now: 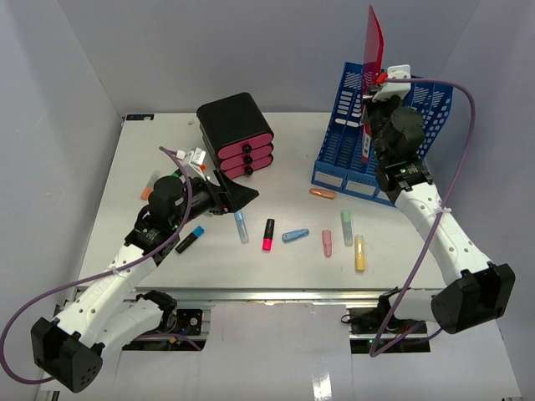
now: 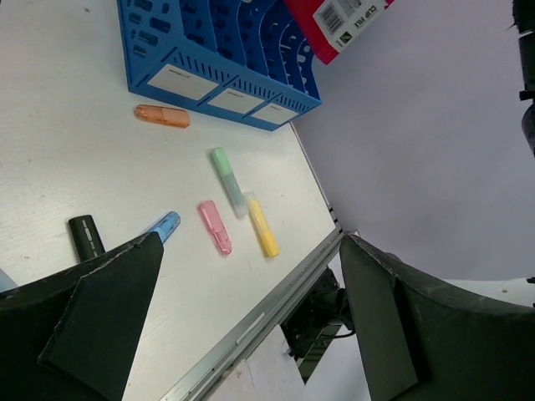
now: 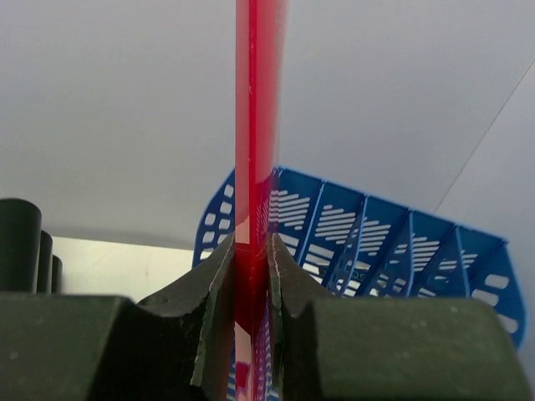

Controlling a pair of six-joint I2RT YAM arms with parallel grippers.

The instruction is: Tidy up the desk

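The white desk carries several loose highlighters: orange, green, yellow, pink, blue and a black one with a red end. My right gripper is shut on a thin red folder, held upright over the left end of the blue file rack. In the right wrist view the fingers pinch the red folder edge-on. My left gripper hangs open and empty beside the drawer unit, above the desk.
A black drawer unit with pink fronts stands at the back middle. A pale blue marker, a black marker with a blue cap and an orange one lie near the left arm. Grey walls enclose the desk; a metal rail runs along its front.
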